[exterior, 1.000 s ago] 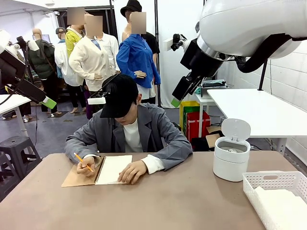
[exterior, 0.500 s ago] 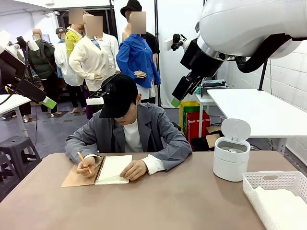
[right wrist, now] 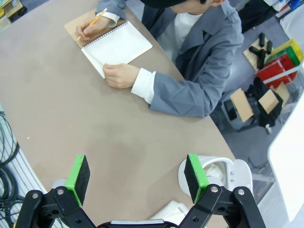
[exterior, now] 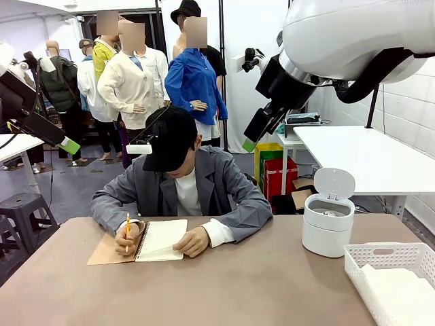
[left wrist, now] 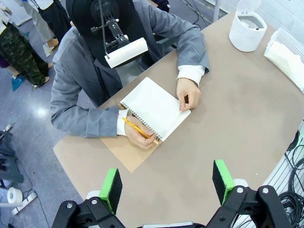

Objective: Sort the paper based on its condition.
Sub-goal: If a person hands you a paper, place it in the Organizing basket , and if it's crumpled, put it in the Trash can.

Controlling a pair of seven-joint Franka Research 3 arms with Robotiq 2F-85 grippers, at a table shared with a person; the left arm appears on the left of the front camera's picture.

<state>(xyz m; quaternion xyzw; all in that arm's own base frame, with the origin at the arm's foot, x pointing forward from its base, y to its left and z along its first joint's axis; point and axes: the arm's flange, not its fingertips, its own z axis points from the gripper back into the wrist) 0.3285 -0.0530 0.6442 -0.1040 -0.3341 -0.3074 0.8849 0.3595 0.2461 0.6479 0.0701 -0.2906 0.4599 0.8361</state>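
A person across the table holds a pencil point(exterior: 127, 226) over an open spiral notebook point(exterior: 161, 240) with a brown cover. Their other hand point(exterior: 192, 242) rests on its white page point(left wrist: 154, 107). White paper point(exterior: 401, 291) lies in the white basket point(exterior: 380, 256) at the near right. My left gripper point(left wrist: 167, 183) hangs high above the table's near edge, open and holding nothing. It is at the far left in the front view point(exterior: 66, 144). My right gripper point(right wrist: 137, 175) is open and holding nothing too, high over the right side of the table point(exterior: 251, 141).
A white round bin point(exterior: 328, 224) with its lid up stands on the table's right side, behind the basket. The brown tabletop point(exterior: 224, 285) between notebook and basket is bare. A second white table point(exterior: 367, 156) stands beyond at the right.
The person's pencil hand has turned, so the pencil now stands upright beside the notebook spine. Their head has shifted slightly. Neither arm has moved.
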